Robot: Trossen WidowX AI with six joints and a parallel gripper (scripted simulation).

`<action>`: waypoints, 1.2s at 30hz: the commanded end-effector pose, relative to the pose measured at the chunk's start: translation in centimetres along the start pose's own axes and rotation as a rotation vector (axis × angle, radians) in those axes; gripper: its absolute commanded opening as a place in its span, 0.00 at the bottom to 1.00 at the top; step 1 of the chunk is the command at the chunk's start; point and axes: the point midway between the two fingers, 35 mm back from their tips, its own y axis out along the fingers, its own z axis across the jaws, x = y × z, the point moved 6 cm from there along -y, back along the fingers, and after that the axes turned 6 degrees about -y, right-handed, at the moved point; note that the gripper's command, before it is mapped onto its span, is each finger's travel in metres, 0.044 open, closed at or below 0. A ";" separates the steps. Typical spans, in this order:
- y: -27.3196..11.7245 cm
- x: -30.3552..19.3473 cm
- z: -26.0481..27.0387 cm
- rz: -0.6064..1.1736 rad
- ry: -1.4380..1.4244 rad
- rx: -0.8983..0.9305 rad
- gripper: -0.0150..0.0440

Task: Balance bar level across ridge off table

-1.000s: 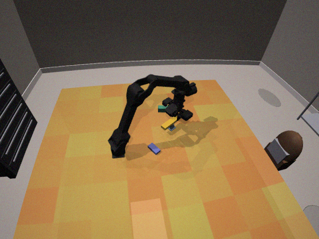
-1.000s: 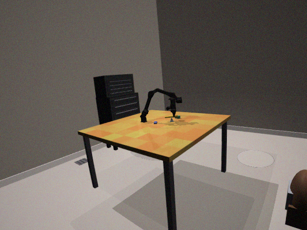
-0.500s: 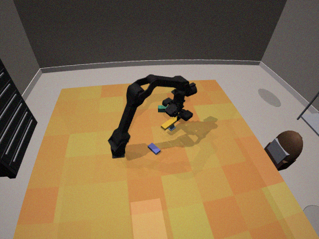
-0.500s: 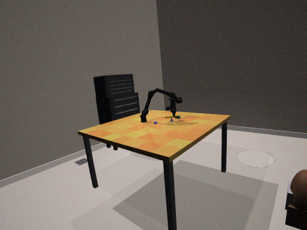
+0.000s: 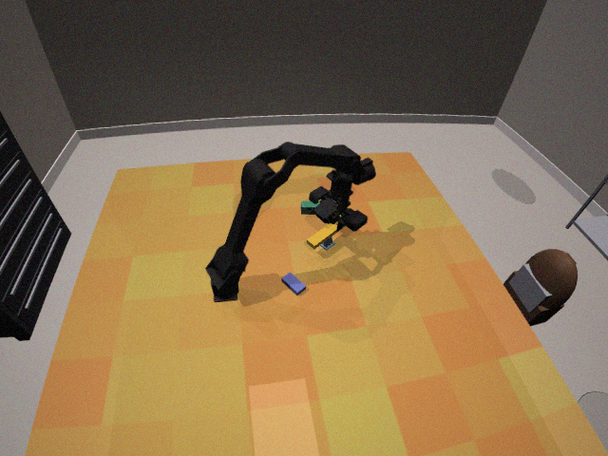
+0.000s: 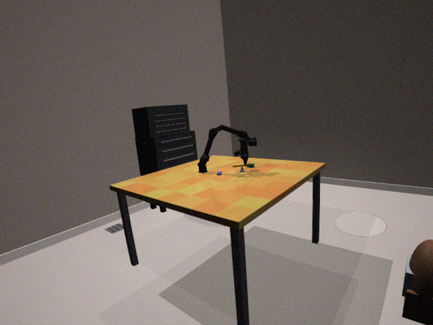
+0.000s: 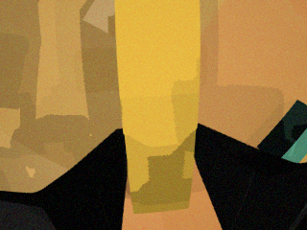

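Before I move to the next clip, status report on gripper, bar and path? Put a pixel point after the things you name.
Gripper (image 5: 338, 223) (image 6: 245, 164) (image 7: 157, 134) shut on yellow bar (image 5: 320, 237) (image 6: 239, 165) (image 7: 158, 72). Bar held above blue ridge (image 5: 328, 244) (image 6: 241, 170), not released. Nothing seen between bar and ridge.
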 end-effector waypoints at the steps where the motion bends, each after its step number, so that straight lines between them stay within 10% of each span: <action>1: 0.1 0.0 0.0 0.000 -0.001 0.001 0.25; 36: 0.4 0.0 0.0 0.000 -0.001 0.001 0.25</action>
